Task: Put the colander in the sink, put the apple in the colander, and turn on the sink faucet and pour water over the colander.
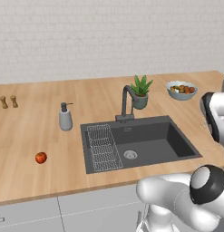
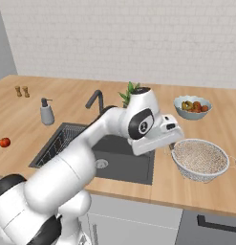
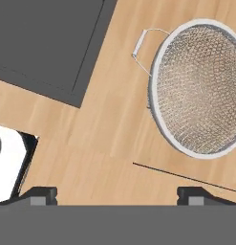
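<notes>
Right now, in the left base view, the apple [image 1: 41,157] lies on the bench [image 1: 36,131] at about nine o'clock from the sink [image 1: 177,140], well apart from it, and the sink faucet [image 1: 127,103] stands at the basin's twelve o'clock edge with the soap dispenser [image 1: 65,118] off to its ten o'clock. In the right base view my arm reaches over the sink toward the colander [image 2: 200,159], which sits on the bench at three o'clock from the basin, with the fruit bowl [image 2: 192,107] beyond it at twelve o'clock; my hand hangs just beside the colander's near rim, not touching it. In the hand view my tool [image 3: 117,195] stands wide, nothing between its tips, and the colander fills the two o'clock quarter with its thin wire handle [image 3: 143,40] toward eleven o'clock and a sink corner at ten o'clock. My worry is that the bowl lies off to one side of my tool rather than between the tips, so coming straight down would close on bare wood or nudge the rim and skate the light mesh away. I can read no brand, label or writing anywhere.
</notes>
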Robot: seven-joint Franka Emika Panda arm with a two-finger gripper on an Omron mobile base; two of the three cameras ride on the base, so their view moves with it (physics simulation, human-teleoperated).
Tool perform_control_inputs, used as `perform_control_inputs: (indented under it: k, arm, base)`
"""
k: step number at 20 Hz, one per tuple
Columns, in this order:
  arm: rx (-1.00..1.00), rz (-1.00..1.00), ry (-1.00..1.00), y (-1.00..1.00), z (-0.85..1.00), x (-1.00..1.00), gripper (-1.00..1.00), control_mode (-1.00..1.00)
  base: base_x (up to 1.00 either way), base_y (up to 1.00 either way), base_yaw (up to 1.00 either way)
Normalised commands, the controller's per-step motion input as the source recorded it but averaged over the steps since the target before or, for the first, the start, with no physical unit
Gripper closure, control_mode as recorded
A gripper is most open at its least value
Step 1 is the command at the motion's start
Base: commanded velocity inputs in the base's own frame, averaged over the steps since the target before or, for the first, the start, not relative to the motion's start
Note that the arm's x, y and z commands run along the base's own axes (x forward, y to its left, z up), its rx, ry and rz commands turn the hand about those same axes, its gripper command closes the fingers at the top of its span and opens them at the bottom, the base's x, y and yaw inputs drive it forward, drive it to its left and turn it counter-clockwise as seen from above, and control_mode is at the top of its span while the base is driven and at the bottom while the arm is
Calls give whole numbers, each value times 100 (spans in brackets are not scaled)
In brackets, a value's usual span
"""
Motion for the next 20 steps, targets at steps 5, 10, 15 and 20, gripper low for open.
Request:
perform_control_inputs:
  k: [5,10,15,20]
  arm:
    - [0,0,5,-42,-34,37,-100,-100]
    - [0,3,2,-32,-25,37,-100,-100]
    - [0,1,0,-13,-32,8,-100,-100]
    - [0,0,0,-2,-38,24,-100,-100]
  base:
    - [0,0,0]
    - [0,0,0]
    - [0,0,0]
    - [0,0,0]
